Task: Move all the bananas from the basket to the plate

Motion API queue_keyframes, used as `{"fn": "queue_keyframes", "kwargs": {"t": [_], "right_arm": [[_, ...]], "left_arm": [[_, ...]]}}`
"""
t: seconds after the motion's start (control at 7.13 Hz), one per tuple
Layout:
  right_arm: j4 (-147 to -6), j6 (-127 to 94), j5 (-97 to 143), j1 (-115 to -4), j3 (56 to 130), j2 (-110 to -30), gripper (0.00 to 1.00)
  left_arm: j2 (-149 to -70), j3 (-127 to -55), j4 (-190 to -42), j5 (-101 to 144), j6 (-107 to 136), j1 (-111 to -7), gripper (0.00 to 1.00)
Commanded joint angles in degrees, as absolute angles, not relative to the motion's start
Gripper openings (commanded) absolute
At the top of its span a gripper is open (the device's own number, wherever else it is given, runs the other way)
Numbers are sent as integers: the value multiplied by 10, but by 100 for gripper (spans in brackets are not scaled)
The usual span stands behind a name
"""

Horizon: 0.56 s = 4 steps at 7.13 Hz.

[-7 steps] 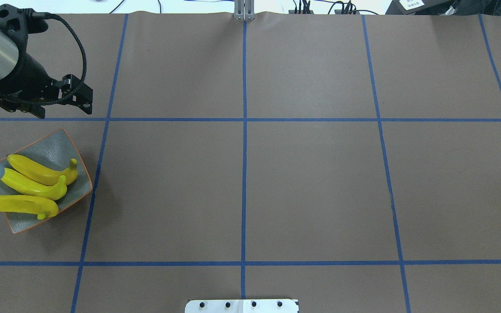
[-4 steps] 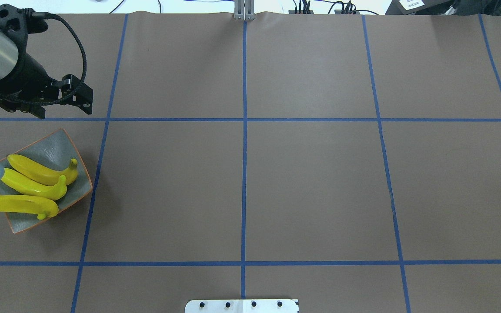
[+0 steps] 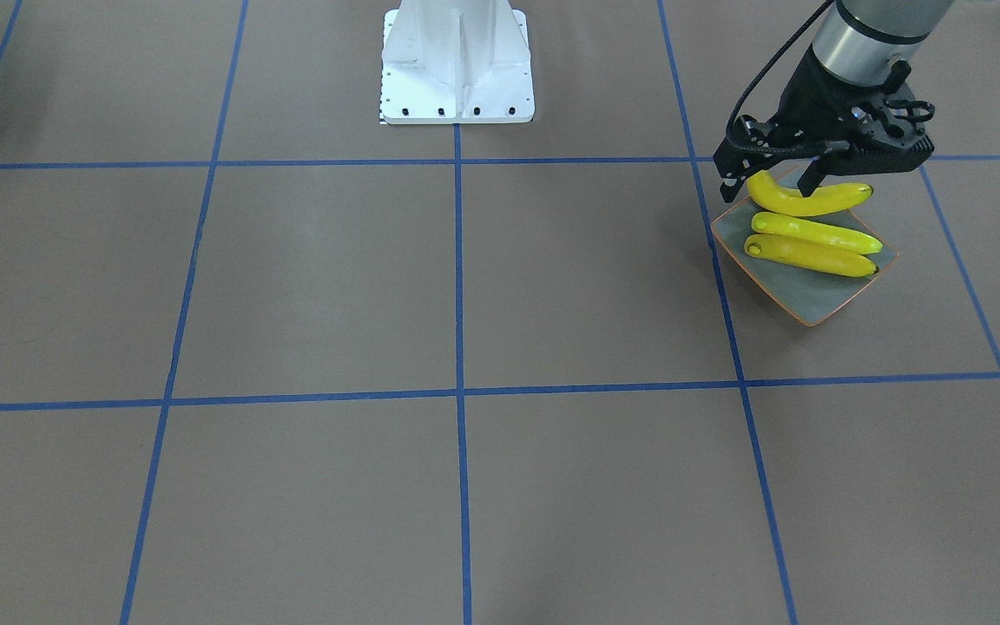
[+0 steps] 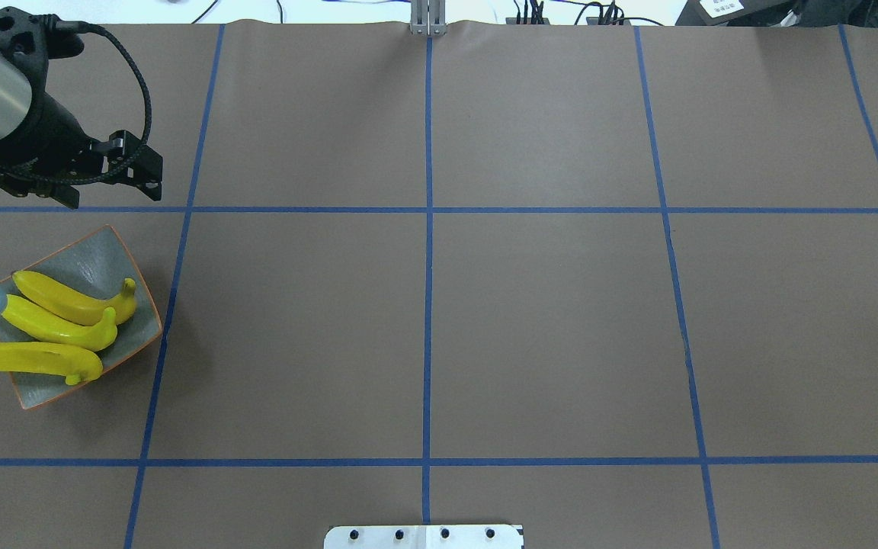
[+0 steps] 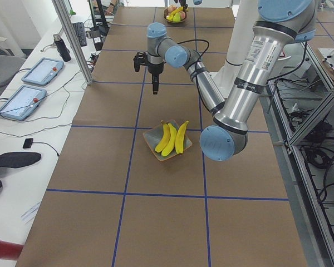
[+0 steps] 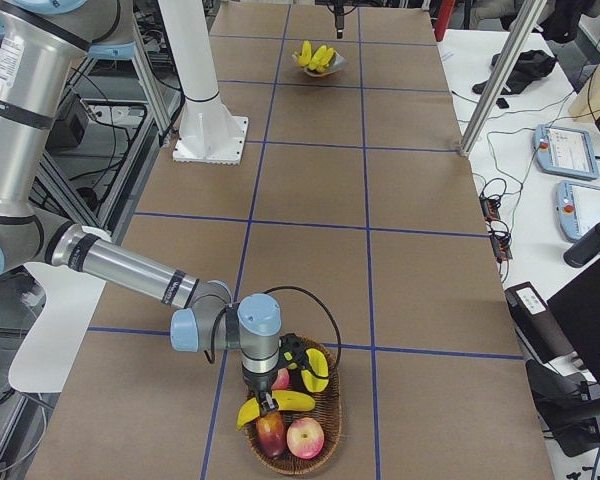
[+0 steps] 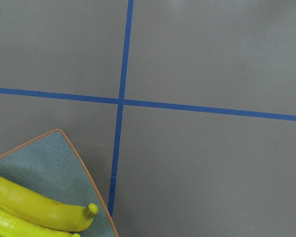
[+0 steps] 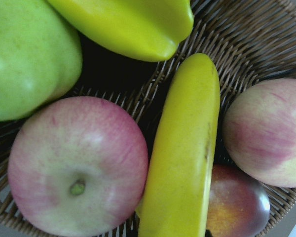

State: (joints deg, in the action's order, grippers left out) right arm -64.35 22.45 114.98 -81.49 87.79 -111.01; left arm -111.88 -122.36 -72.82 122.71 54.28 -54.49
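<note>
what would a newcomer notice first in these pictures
Three yellow bananas lie side by side on the orange-rimmed plate at the robot's left, with the open left hand hovering beyond it. At its far right, a wicker basket holds one more banana among apples, the right hand low over it.

Left arm (image 5: 246,78) is stretched long from the base, its silver forearm reaching far forward. The left wrist (image 5: 156,32) is bent so the left gripper (image 4: 113,200) points straight down, hanging in the air. Its jaws stand wide apart and empty. Over to the other side: the right arm (image 6: 120,268) lies low and nearly level, forearm running out to the blue-capped right wrist (image 6: 258,318). The right gripper (image 6: 272,392) drops straight down from it and sits low. It shows best in the exterior right view, and from there it can't be made out whether its jaws are parted or closed.
</note>
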Motion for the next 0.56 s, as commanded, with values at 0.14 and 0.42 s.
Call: {"fn": "queue_keyframes", "kwargs": {"t": [0.14,0.42], "right_arm": [[-691,309,1153,-872,910,-1099,0],[-729,337,1145,-903,941,-1092,0]], "left_arm": [[-1120,-1226,-729,1227,544,-545,100],[-1120,-1224,-729,1227,543,-545,100]]}}
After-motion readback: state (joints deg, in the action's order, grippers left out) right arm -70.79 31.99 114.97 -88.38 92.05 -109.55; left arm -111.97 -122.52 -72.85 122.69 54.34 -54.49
